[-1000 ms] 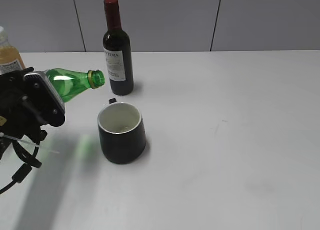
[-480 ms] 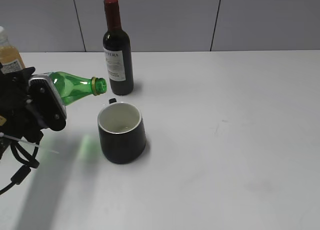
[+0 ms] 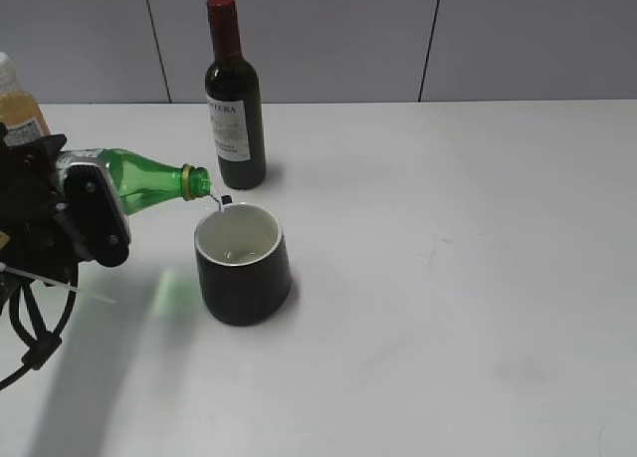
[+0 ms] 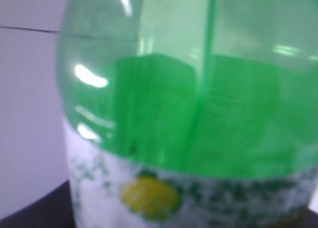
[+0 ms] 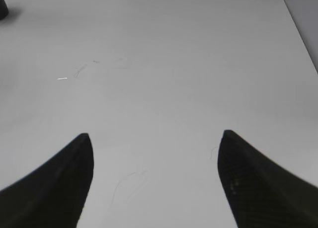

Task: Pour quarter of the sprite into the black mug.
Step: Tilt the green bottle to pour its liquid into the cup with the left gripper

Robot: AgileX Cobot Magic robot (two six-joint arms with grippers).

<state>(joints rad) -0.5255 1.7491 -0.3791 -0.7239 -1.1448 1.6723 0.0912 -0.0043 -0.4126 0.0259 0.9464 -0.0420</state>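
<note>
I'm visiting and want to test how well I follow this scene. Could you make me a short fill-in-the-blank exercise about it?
1. The left gripper holds the sprite tilted with its mouth over the ____.
2. The black mug is ____ on the inside.
3. Behind the mug stands a dark wine bottle with a ____ cap.
4. The right gripper holds ____ above the bare table.

Missing words: black mug; white; red; nothing

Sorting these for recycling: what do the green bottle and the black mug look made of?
The sprite looks like clear green plastic, glossy, with light shining through and a printed label. The black mug seems ceramic: matte black outside, smooth white inside, though coated metal cannot be ruled out.
</note>
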